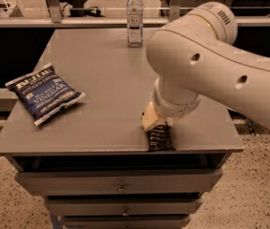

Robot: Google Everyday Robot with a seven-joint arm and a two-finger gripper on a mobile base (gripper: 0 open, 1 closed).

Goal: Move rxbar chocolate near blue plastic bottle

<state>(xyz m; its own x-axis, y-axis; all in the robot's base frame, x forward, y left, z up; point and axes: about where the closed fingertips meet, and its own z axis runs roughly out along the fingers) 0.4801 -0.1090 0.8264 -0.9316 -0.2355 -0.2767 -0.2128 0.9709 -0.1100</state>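
Observation:
The rxbar chocolate (160,137), a small black wrapper with white text, lies at the grey table's front edge, right of centre. My gripper (153,119) is right above it, mostly hidden under the big white arm (206,70); only a cream part shows, touching or just over the bar's far end. The blue plastic bottle (134,16), clear with a white cap and a dark label, stands upright at the table's far edge, well away from the bar.
A dark-blue chip bag (46,93) lies on the left side of the table (101,61). Drawers sit below the table front (120,182). A railing and dark furniture stand behind the table.

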